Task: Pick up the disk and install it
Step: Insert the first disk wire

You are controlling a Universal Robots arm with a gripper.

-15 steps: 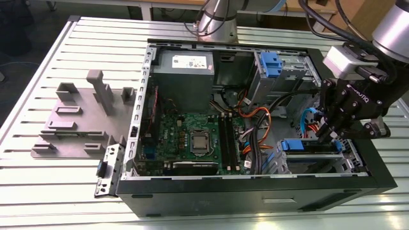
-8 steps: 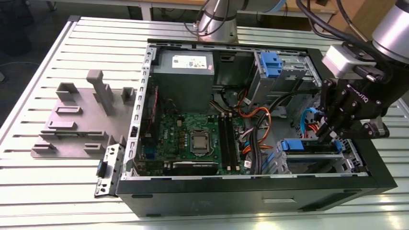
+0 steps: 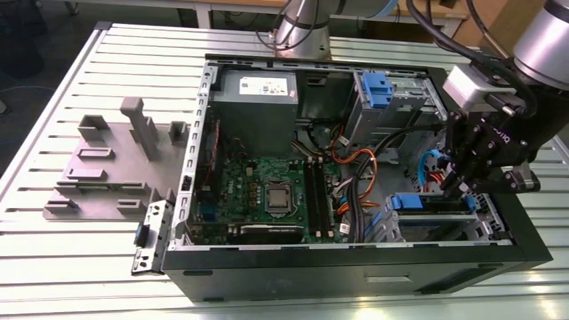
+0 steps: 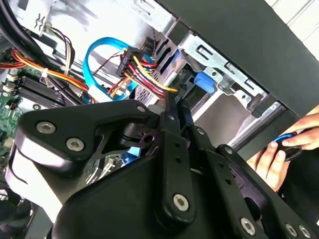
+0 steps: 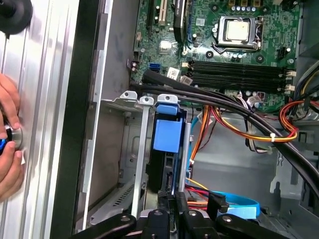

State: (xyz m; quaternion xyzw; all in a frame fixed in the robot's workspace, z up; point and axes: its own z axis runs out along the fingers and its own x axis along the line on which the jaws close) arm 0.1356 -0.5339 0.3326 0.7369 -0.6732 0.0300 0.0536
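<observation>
The gripper (image 3: 460,190) reaches down into the open computer case (image 3: 266,267), its fingers seemingly closed on the edge of the disk (image 5: 167,135), which stands directly beneath it, slotted upright in the metal drive bay (image 5: 130,149) for installation.

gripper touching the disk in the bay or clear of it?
Cannot tell. In the first wrist view the gripper tips reach the disk edge in the bay, but no contact or gap shows plainly.
</observation>
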